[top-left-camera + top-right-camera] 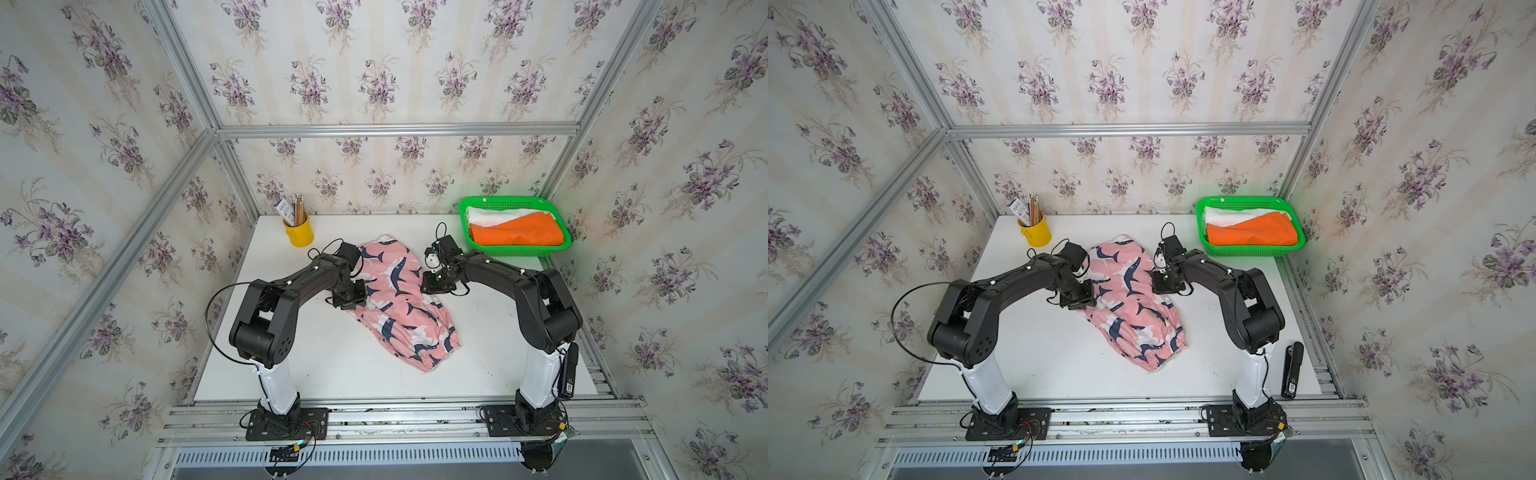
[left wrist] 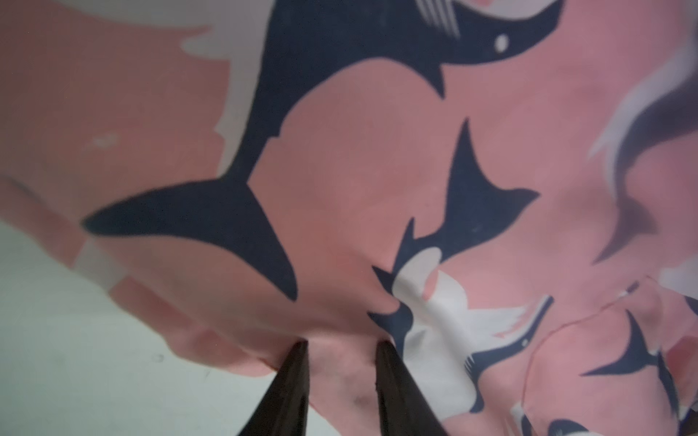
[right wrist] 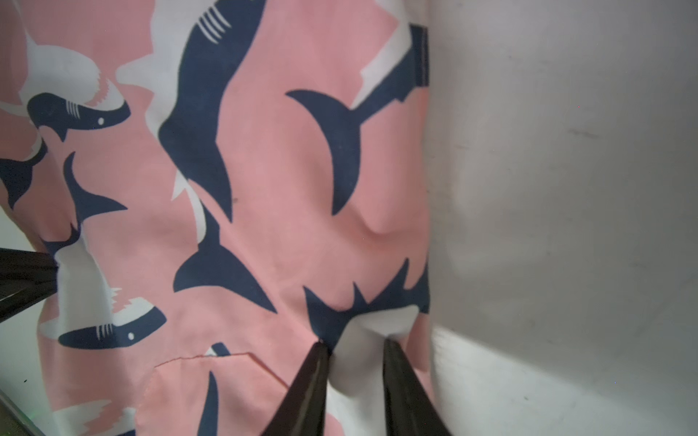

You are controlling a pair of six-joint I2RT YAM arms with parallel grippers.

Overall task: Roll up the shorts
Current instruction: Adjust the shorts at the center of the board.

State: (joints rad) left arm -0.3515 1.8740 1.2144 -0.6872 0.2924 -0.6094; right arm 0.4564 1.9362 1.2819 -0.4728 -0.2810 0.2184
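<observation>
The pink shorts [image 1: 399, 299] [image 1: 1133, 299] with navy-and-white print lie spread at an angle on the middle of the white table. My left gripper [image 1: 360, 300] [image 2: 342, 345] is at their left edge, part open around a bunched fold of pink cloth. At their right edge, my right gripper [image 1: 428, 286] [image 3: 353, 345] is closing on the same shorts, and the cloth lies between its part-open fingers [image 3: 313, 377]. The orange shorts [image 1: 519, 233] and the white shorts [image 1: 496, 214] lie folded in the green basket [image 1: 515, 252] at the back right.
A yellow cup [image 1: 298, 235] with pencils stands at the back left of the table [image 1: 332, 365]. A black stapler [image 1: 1292, 370] lies by the right arm's base at the table's right edge. Papered walls and metal rails close in the table.
</observation>
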